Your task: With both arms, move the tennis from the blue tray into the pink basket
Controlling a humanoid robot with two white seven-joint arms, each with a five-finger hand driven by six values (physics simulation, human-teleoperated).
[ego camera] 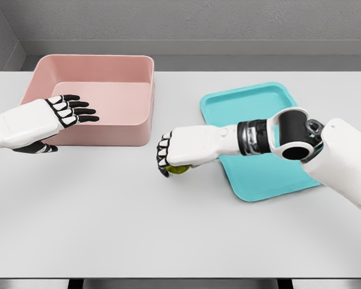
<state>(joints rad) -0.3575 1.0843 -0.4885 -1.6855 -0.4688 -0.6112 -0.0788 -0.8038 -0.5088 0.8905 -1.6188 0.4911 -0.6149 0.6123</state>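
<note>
My right hand (166, 158) reaches left past the blue tray (271, 174) and is curled around a yellow-green tennis ball (179, 169), of which only a sliver shows under the palm. It hovers over the table between the tray and the pink basket (108, 75). My left hand (72, 111) is in front of the basket's near-left wall, fingers stretched out flat and pointing right, holding nothing. The tray shows no other object.
The basket stands at the back left of the white table (138, 229), the tray at the right. The table's front edge runs along the bottom of the view. A grey wall lies behind.
</note>
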